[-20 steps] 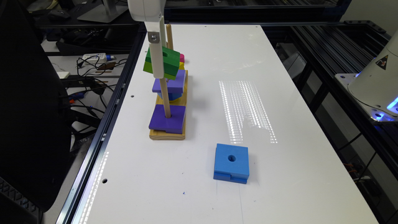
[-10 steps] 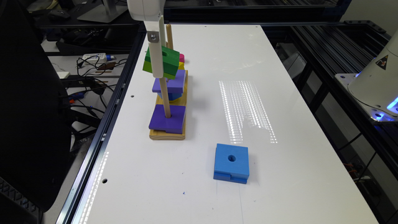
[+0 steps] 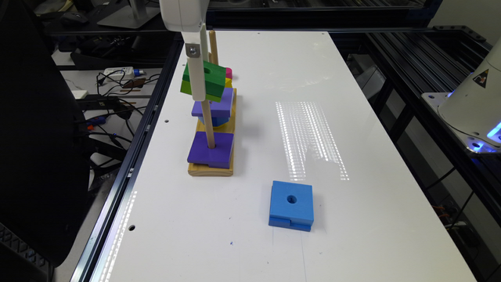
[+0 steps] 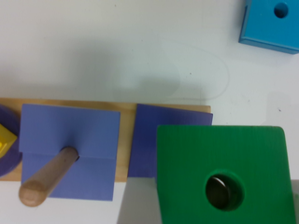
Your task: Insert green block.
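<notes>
The green block (image 3: 204,82) was up in the air, held by the gripper (image 3: 197,84) above the wooden base (image 3: 211,169) at the exterior view's left of the bench (image 3: 313,78). It was a little tilted. In the wrist view, something round and dark showed through its centre hole (image 4: 224,191), but whether that was a peg top could not be told. The fingers themselves could not be made out, so whether they pinched the block from its sides could not be told for sure, though it hung with nothing else under it.

The step in hand looked like lining the block up over a peg (image 3: 208,121). That peg already carried a purple block (image 3: 210,149) at its foot. Another purple block (image 3: 213,103) sat further along the base. The blue block (image 3: 291,204) lay apart on the bench.

Next, the hole likely needed to sit right over the peg top, level, before going down.
</notes>
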You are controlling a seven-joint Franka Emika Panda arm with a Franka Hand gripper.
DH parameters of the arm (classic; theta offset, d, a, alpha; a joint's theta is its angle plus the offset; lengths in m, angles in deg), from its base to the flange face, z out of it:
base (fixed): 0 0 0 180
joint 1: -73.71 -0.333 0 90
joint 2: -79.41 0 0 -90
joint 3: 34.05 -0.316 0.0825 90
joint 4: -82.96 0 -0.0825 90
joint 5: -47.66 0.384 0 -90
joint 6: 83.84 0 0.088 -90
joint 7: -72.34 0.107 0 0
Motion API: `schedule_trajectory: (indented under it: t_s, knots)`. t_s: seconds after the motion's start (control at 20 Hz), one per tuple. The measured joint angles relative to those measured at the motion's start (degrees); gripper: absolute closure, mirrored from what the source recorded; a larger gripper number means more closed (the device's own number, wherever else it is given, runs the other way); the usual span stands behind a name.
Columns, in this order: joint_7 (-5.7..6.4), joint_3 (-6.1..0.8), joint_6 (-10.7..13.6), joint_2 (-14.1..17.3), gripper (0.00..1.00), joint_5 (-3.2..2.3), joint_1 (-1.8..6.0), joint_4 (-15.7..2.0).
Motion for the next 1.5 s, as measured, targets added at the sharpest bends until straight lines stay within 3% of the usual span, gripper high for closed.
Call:
schedule_trajectory:
  t_s: [0.5,0.75,1.5]
  knots:
    - [0.00,0.00,-0.1,0.1,1.00,0.00,0.00,0.01]
    - [0.00,0.02,-2.1,1.8,1.00,-0.29,0.01,0.01]
    - [0.00,0.02,-2.3,2.0,1.00,-0.41,0.01,0.05]
